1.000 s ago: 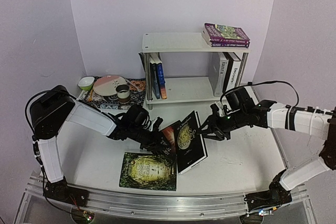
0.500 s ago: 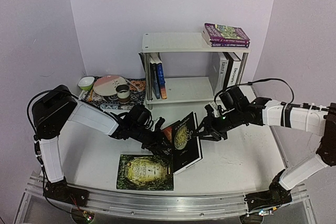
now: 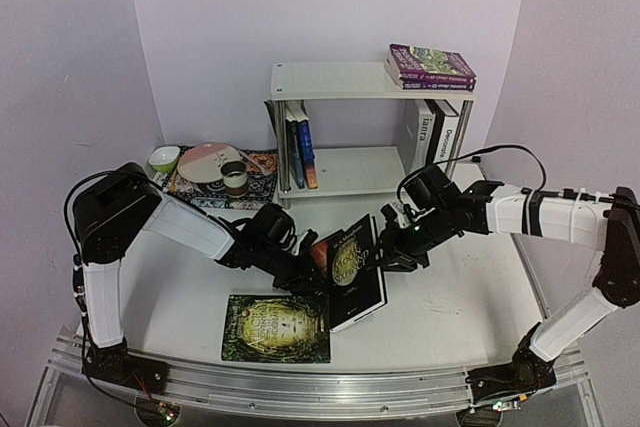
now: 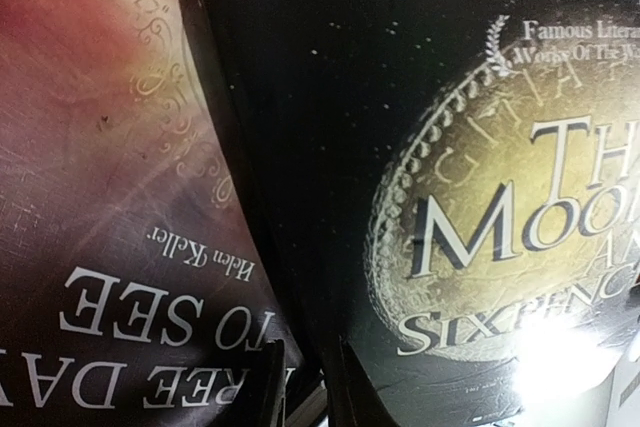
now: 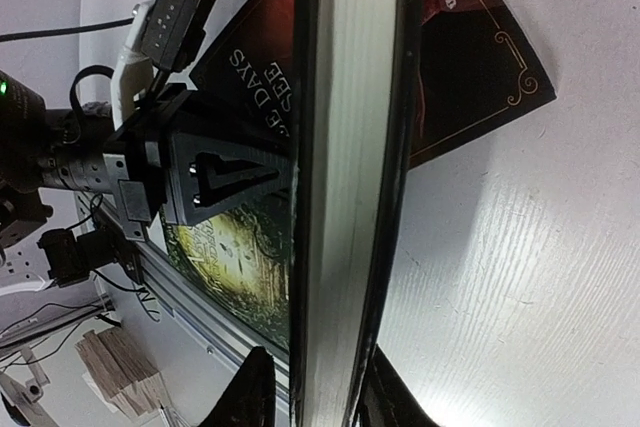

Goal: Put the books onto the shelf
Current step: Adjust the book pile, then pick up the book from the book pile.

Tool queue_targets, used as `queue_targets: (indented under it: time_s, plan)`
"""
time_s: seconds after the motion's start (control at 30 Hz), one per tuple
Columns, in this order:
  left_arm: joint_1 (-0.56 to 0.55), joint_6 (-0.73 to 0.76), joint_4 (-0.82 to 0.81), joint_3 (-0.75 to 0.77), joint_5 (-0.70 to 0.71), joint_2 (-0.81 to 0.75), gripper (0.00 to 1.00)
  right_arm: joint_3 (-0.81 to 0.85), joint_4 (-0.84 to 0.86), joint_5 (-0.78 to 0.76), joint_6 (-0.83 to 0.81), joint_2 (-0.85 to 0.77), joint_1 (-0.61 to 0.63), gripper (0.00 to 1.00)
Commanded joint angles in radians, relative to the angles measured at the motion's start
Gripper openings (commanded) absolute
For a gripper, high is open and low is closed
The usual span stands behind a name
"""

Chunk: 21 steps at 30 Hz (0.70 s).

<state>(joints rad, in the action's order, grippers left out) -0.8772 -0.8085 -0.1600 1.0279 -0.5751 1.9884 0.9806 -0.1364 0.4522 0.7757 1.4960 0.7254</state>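
Right claw (image 3: 386, 251): we see it clenched on the black book (image 3: 355, 265), one finger on each cover and the page edge between them.
Left claw (image 3: 306, 270): it sits against the red book (image 3: 322, 249), just beside the black one; we cannot tell whether it grasps anything.
Black book: tilted up off the worktop (image 3: 450, 307) in front of the shelf (image 3: 330, 80), overlapping the red book.
Shelf: upright books stand on the lower tier, and purple books (image 3: 430, 67) lie flat on top.

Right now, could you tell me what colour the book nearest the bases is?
That book is dark green with gold, best in the top view.
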Motion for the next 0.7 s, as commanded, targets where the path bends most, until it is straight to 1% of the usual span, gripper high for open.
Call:
queue_targets:
  time_s: [0.0,0.13,0.23,0.33,0.53,0.63,0.67]
  plan:
    - [-0.006,0.011,-0.019,0.041,-0.012,0.014,0.16,0.056,-0.025,0.014,-0.026,0.022,0.014,0.25]
    - [-0.006,0.02,-0.02,0.033,-0.003,-0.015,0.17,0.06,-0.031,-0.024,-0.038,-0.005,0.014,0.1]
    - [-0.006,0.043,-0.019,0.004,0.029,-0.083,0.22,0.067,-0.072,-0.1,-0.069,-0.082,0.014,0.05]
    - [-0.006,0.061,-0.019,-0.028,0.056,-0.171,0.31,0.077,-0.113,-0.15,-0.108,-0.166,0.015,0.01]
    - [-0.006,0.052,-0.021,-0.071,0.059,-0.338,0.46,0.088,-0.134,-0.16,-0.13,-0.313,0.015,0.0]
    - [-0.006,0.046,-0.025,-0.086,0.048,-0.425,0.57,0.096,-0.13,-0.151,-0.144,-0.387,0.014,0.0]
    - [-0.006,0.047,-0.028,-0.089,0.043,-0.456,0.62,0.1,-0.126,-0.149,-0.148,-0.413,0.014,0.0]
